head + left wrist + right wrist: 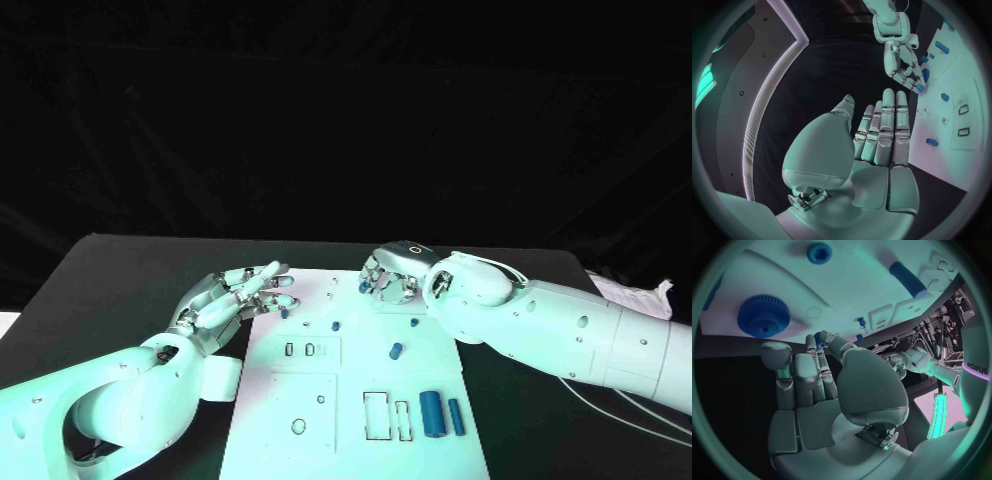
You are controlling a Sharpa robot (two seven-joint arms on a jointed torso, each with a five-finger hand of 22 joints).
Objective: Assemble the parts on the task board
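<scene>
Two silver hands over the white task board (pixel 310 420): left hand (pixel 231 298) spread, right hand (pixel 392 275) pinching a small blue part (pixel 822 335).

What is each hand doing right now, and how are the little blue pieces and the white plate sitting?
left hand: open, fingers straight, holding nothing, at the board's left edge.
right hand: fingers curled down over the board's far end; hold unclear.
task board: flat on the table.
blue cylinders: two, lying side by side near the board's near right corner.
blue gear: flat on the board.
</scene>
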